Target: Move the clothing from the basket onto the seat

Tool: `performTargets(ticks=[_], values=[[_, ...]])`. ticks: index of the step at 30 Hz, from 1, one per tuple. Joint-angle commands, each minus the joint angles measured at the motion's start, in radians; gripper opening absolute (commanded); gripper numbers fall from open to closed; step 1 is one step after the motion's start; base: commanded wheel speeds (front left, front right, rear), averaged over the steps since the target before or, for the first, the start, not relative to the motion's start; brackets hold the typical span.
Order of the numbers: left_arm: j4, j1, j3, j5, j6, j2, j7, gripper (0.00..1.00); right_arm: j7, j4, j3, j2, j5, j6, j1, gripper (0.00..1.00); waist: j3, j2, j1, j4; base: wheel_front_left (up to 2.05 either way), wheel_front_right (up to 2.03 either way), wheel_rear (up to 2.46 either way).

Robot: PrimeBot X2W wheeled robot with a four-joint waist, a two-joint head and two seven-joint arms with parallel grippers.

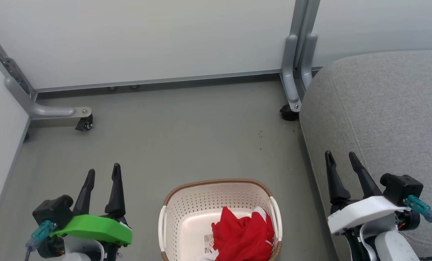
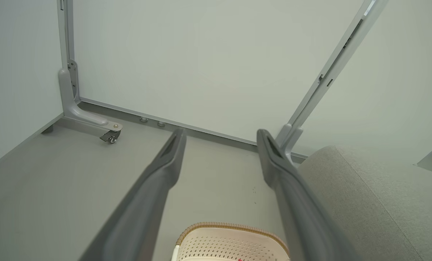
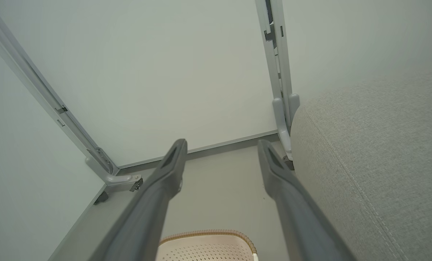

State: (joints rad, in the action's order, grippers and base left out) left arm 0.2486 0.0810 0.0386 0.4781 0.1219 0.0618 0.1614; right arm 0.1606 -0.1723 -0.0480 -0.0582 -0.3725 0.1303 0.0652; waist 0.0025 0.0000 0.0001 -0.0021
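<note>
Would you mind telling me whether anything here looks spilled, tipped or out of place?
Nothing stands out: the basket sits upright on the floor beside the seat, the clothing bunched inside; left gripper and right gripper are open, touching nothing.

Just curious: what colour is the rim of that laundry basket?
The basket rim is brown and woven-looking; it is clearest in the head view.

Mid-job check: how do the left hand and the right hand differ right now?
The left hand wears a green cover; the right hand wears a white cover. The left hand is over the floor, left of the basket; the right hand shows in front of the seat. Both are open and empty, with the clothing in the basket.
</note>
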Motion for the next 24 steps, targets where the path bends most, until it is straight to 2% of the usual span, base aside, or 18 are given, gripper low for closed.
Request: performTargets(ticks=[1, 24], values=[[-0.002, 0.001, 0.004, -0.032, -0.003, 0.003, 0.01, 1.0, 0.011, 0.001, -0.001, -0.003, 0.03, 0.0, -0.003, 1.0, 0.0, 0.0, 0.0, 0.0, 0.0, 0.0, 0.0], [0.084, -0.002, 0.007, -0.213, 0.001, -0.002, 0.061, 1.0, 0.048, -0.028, -0.01, 0.006, 0.211, 0.0, -0.007, 1.0, -0.001, 0.0, -0.0001, -0.003, 0.0, 0.0, 0.0]])
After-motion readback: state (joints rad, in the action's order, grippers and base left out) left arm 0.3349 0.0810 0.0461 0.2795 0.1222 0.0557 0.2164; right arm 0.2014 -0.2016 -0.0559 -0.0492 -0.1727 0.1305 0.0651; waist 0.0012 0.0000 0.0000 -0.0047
